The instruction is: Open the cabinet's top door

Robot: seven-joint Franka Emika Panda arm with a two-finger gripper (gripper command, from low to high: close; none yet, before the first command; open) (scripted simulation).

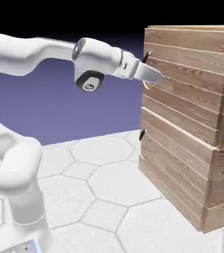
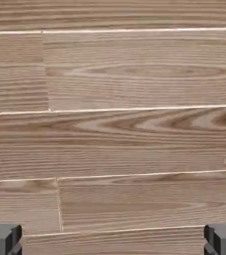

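Gripper [image 1: 158, 77]: jaws wide, empty | at top door [image 1: 183, 74], contact unclear | straddle handle [image 1: 146, 56] before closing

A fixed exterior camera is looking from beside the arm [image 1: 30, 54] toward the cabinet [image 1: 193, 148] at right, taking in floor [image 1: 104, 197] and backdrop from a moderate distance, while the hand camera is facing the same plank front [image 2: 113, 129] close up, boards filling the frame, finger tips [image 2: 3, 239] showing at its bottom corners
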